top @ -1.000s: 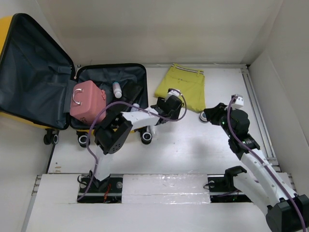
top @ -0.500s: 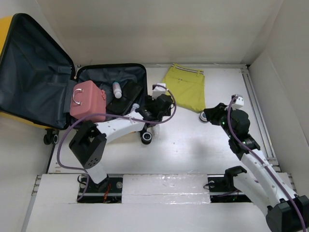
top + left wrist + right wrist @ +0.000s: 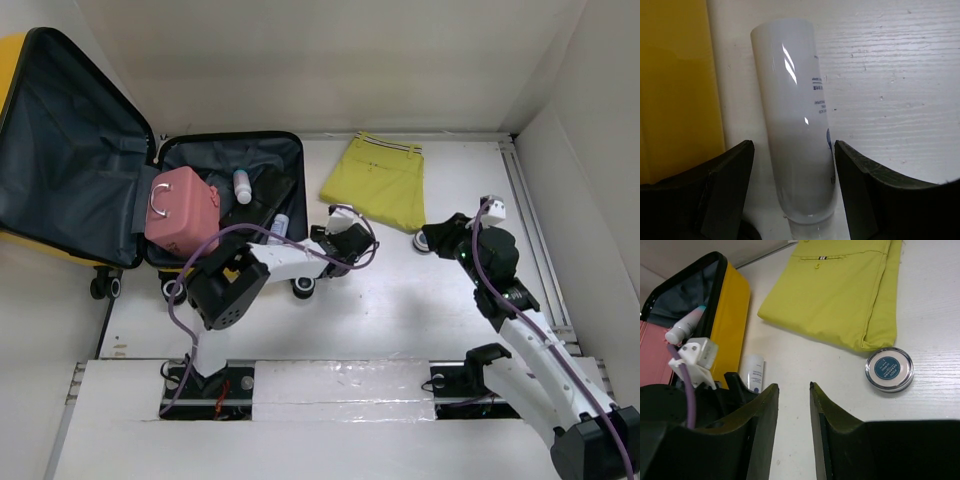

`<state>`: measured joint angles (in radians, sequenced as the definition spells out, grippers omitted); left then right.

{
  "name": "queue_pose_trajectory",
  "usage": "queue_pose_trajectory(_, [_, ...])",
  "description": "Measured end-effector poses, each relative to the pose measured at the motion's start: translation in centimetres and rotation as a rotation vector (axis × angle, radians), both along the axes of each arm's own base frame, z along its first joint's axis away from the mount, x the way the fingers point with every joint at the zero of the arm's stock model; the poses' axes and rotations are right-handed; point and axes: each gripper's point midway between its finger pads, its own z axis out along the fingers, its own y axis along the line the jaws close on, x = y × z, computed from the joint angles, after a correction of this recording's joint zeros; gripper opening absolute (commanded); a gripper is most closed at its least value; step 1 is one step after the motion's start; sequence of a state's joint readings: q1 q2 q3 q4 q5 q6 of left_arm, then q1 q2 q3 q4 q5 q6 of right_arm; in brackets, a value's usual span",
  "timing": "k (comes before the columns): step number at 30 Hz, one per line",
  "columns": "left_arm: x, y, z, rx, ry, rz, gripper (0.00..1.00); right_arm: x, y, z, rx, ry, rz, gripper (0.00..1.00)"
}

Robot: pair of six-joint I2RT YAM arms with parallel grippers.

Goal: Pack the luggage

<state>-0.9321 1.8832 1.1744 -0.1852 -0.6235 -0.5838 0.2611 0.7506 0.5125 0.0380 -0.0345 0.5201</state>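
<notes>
Yellow hard-shell luggage (image 3: 70,140) lies open at the far left of the table (image 3: 400,300), lid swung out to the left, dark grey lining showing. In the base sit a pink case (image 3: 182,208) with a handle, a small white bottle (image 3: 242,184) beside it and something black (image 3: 255,205) near the right wall.

Just outside that wall, the left hand (image 3: 792,145) is low over the table. Its fingers are apart, one on each side of a white tube (image 3: 790,90) lying flat beside the yellow shell. A gap shows on the tube's left side, so it is not clamped.

Further right, a folded yellow-green garment (image 3: 380,180) lies flat. A round blue-lidded tin (image 3: 889,369) sits just off its near corner.

The right hand (image 3: 793,386) hangs near the tin, fingers a narrow slit apart, holding nothing.
</notes>
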Motion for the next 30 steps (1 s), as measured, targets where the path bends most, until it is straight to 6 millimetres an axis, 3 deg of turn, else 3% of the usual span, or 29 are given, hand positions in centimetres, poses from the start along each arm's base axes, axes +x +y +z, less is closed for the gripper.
queue_pose_trajectory(4, [0.7,-0.4,-1.1,0.021,-0.002,0.018,0.61,-0.1,0.0,0.2,0.002,-0.006,0.001,0.37])
queue_pose_trajectory(7, [1.1,-1.3,-1.2,-0.002,-0.010,0.014,0.45,-0.1,0.0,0.3,0.004,-0.011,0.004,0.37])
queue_pose_trajectory(9, [1.1,-1.6,-1.2,-0.011,-0.012,0.009,0.26,-0.2,0.0,0.3,0.004,-0.011,0.005,0.40])
queue_pose_trajectory(10, [1.1,-1.7,-1.2,-0.018,-0.012,0.008,0.22,-0.2,0.1,0.3,0.004,-0.011,0.005,0.43])
queue_pose_trajectory(12, [1.0,-1.9,-1.2,-0.015,-0.011,-0.005,0.18,-0.2,0.1,0.4,0.007,-0.013,0.006,0.51])
queue_pose_trajectory(16, [0.7,-2.3,-0.4,-0.035,-0.006,-0.026,0.16,-0.3,0.1,0.6,0.007,-0.021,0.007,0.52])
queue_pose_trajectory(20, [1.2,-2.4,4.3,-0.119,-0.044,-0.053,0.16,-0.3,0.1,0.7,0.007,-0.022,0.007,0.52])
queue_pose_trajectory(23, [2.8,-1.2,10.2,-0.222,-0.133,-0.035,0.16,-0.3,0.1,0.7,0.007,-0.022,0.007,0.52])
queue_pose_trajectory(27, [6.4,3.5,16.8,-0.311,-0.262,0.063,0.18,-0.3,0.1,0.6,0.008,-0.020,0.010,0.52])
queue_pose_trajectory(30, [9.1,8.2,18.7,-0.321,-0.321,0.169,0.21,-0.3,0.2,0.6,0.008,-0.020,0.015,0.52])
